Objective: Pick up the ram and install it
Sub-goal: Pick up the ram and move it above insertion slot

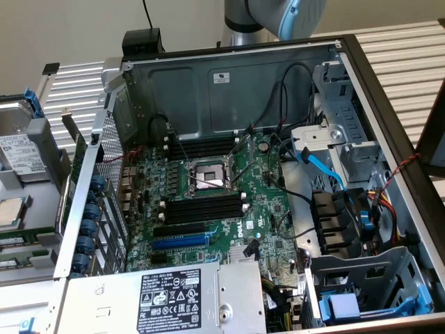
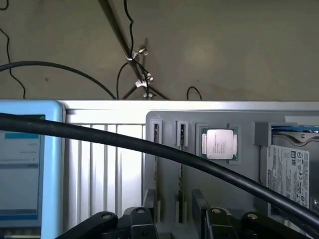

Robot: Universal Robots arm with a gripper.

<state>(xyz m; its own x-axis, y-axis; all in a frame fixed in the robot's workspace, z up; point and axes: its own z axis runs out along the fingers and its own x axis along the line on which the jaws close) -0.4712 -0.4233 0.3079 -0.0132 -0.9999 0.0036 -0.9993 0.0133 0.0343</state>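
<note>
Gripper (image 2: 174, 228): jaws stand wide apart, nothing between them. The ram (image 1: 19, 239) sits edge-on in a grey parts tray (image 1: 42, 209) outside the computer case (image 1: 229, 76). In the wrist view the tray's narrow slots (image 2: 181, 149) lie just ahead of the jaws, roughly in line with their gap, not touching. The CPU (image 2: 219, 144) lies further along the tray, off to one side of the jaws.

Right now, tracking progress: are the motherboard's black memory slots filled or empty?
Empty: the memory slots show bare channels, no green stick seated.
</note>
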